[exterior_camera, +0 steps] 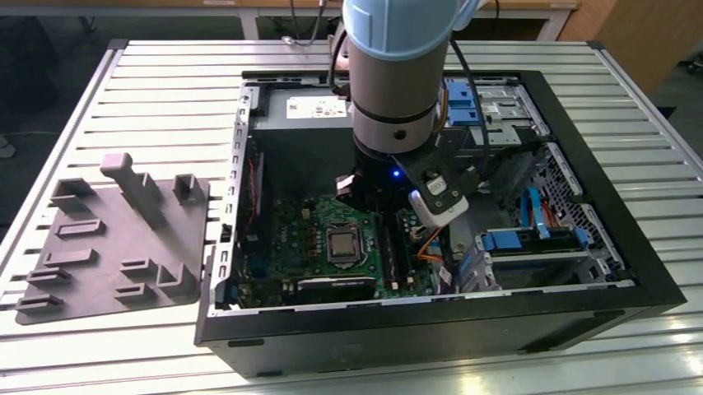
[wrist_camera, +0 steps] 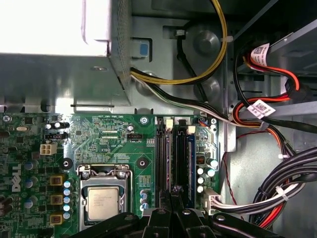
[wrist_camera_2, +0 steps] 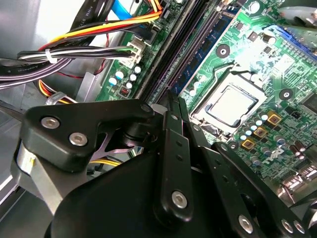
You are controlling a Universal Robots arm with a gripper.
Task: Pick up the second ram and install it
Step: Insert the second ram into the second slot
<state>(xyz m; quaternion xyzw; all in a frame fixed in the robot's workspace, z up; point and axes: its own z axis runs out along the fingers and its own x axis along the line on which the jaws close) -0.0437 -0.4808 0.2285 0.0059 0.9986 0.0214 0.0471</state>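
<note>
Second ram (wrist_camera: 169, 158) shows in the first wrist view as a thin grey strip seen edge-on, running along the black memory slots (wrist_camera: 181, 158) of the motherboard (wrist_camera: 114, 139) and ending at the tool (wrist_camera: 173, 191). The tool is clenched on it: in the second wrist view its two black fingers (wrist_camera_2: 171, 124) stand pressed close together, with only a dark line between them at the tip of the tool (wrist_camera_2: 176, 101). Whether the stick is fully seated in its slot or only standing on it cannot be made out, since the fingers cover its near half. Just beside the slots lies the processor socket (wrist_camera: 103, 202) with its silver lid, and on the slots' other side bundled black, red and yellow cables (wrist_camera: 277, 193) sweep past a white connector. A pale metal box (wrist_camera: 54, 29) sits beyond the board's far edge. In the exterior view the arm (exterior_camera: 396, 74) reaches straight down into the open computer case (exterior_camera: 615, 206), and its wrist hides the fingers and the far end of the slots, leaving the socket (exterior_camera: 344, 244) clear. That view also takes in the grey moulded tray (exterior_camera: 110, 247) with its upright posts, lying on the slatted counter (exterior_camera: 165, 82) beside the case, at the exterior view's left.
</note>
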